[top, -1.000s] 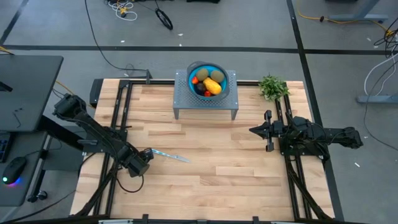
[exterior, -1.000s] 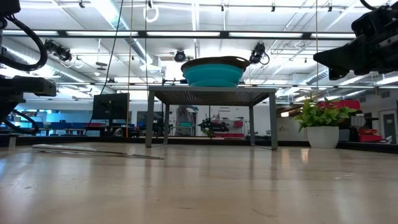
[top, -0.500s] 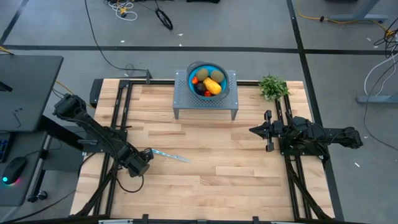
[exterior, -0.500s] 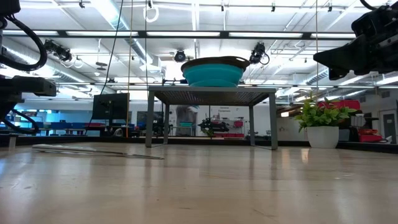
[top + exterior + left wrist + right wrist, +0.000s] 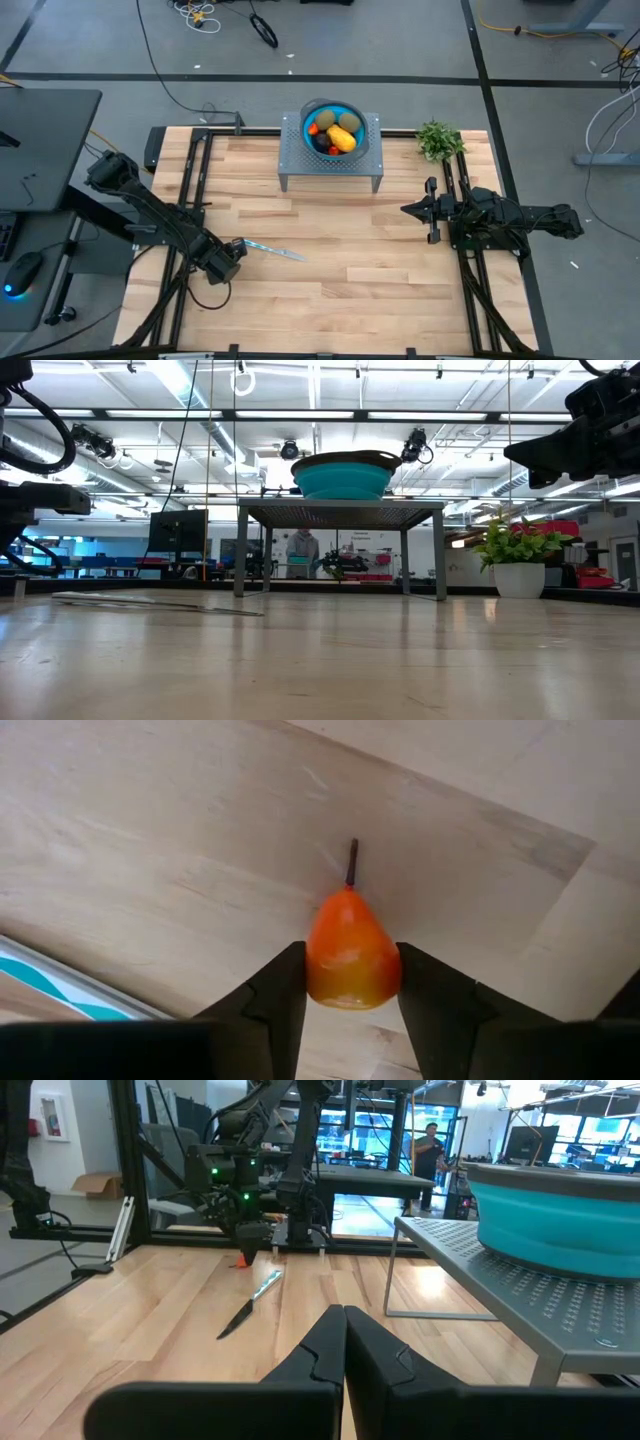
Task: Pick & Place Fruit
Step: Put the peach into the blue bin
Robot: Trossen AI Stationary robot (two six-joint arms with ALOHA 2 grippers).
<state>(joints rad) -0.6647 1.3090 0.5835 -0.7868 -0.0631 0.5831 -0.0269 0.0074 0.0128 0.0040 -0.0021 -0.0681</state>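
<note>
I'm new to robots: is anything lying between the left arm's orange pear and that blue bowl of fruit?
Partly. The teal-handled knife lies beside the left gripper, whose fingers flank the pear. The bowl sits raised on a perforated metal stand.

Beyond my pincer lies a grey floor [image 5: 420, 40] crossed by dark cables [image 5: 160, 70] on the far side of the wood table [image 5: 330, 250]. Off to my outer side stands a black desk [image 5: 40, 140]. Overhead run white beams and strip lights [image 5: 190, 380]. Far off behind, a person [image 5: 300, 550] stands among benches.
</note>
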